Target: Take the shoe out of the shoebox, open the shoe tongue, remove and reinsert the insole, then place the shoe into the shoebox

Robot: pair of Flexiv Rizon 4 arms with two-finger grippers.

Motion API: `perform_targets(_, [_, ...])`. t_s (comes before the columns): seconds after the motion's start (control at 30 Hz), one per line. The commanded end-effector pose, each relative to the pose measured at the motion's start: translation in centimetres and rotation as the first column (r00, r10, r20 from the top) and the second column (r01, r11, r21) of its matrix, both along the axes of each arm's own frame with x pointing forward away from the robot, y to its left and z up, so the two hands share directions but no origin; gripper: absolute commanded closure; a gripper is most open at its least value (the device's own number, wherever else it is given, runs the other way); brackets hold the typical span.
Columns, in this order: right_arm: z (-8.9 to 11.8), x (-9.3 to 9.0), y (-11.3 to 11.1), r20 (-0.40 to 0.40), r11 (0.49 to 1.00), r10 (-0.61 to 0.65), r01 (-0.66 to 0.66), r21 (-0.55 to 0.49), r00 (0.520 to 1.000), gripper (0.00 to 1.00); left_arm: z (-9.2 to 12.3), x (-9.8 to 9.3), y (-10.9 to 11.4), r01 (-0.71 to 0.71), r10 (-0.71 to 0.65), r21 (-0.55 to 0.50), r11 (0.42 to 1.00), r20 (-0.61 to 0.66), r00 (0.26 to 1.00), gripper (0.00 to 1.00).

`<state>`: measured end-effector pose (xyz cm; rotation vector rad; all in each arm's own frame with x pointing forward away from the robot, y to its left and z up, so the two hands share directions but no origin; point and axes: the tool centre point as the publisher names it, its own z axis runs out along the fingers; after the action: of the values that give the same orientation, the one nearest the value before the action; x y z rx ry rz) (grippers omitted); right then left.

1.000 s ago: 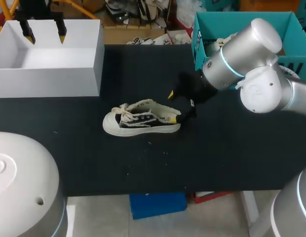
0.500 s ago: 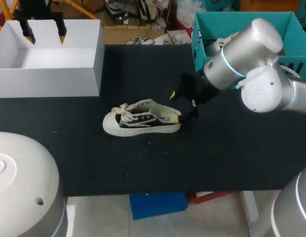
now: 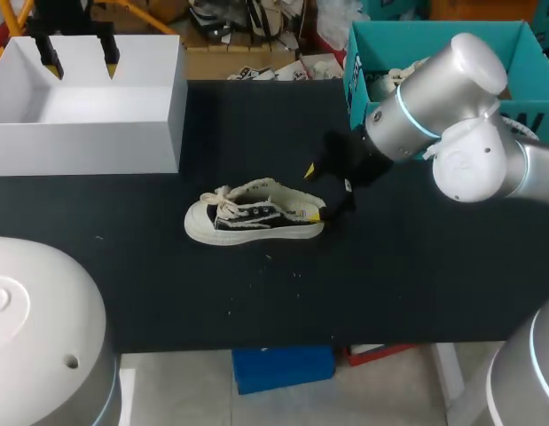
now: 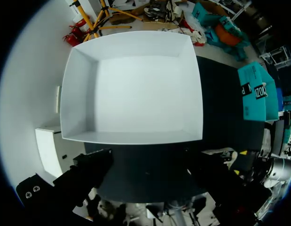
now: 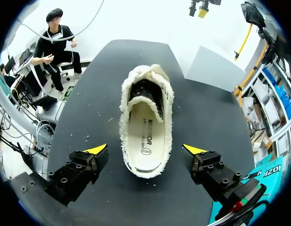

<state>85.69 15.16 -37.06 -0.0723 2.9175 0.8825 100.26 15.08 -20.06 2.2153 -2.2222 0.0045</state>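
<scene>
One light, floppy black-and-cream canvas sneaker (image 5: pixel 145 117): we'd pinch its heel rim with our wide-open, empty right gripper (image 5: pixel 146 149), left gripper (image 3: pixel 79 59) likewise.

Left arm (image 3: pixel 68 12) at far left, jaws apart, right arm (image 3: pixel 438 98) angled low toward centre, jaws spread wide.

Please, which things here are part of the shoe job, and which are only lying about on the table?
For the job: shoe, its insole, white shoebox, teal box, right gripper (open, at the shoe), left gripper (open, over the shoebox).
Only lying about: white specks on the table.
</scene>
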Motion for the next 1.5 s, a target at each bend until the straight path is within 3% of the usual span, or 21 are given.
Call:
perform_targets(0.03, [0.0,0.0,0.1,0.0,1.0,-0.001,0.001,0.0,1.0,0.0,0.1,0.0,-0.1,-0.002,0.002,0.003,1.0,-0.002,1.0,0.0])
perform_targets(0.63, [-0.9,-0.3,-0.5,-0.003,1.0,0.013,-0.013,0.009,1.0,0.0,0.1,0.0,-0.1,-0.002,0.002,0.003,1.0,-0.002,1.0,0.0])
perform_targets(1.07, [-4.0,0.6,-0.8,-0.028,0.997,-0.009,0.012,0.077,1.0,0.0,0.1,0.0,-0.1,-0.002,0.002,0.003,1.0,-0.002,1.0,0.0])
perform_targets(1.5, [-5.7,0.6,0.6,-0.044,0.99,-0.016,0.022,0.142,0.999,0.0,0.1,0.0,-0.1,-0.002,0.002,0.003,1.0,-0.002,1.0,0.0])
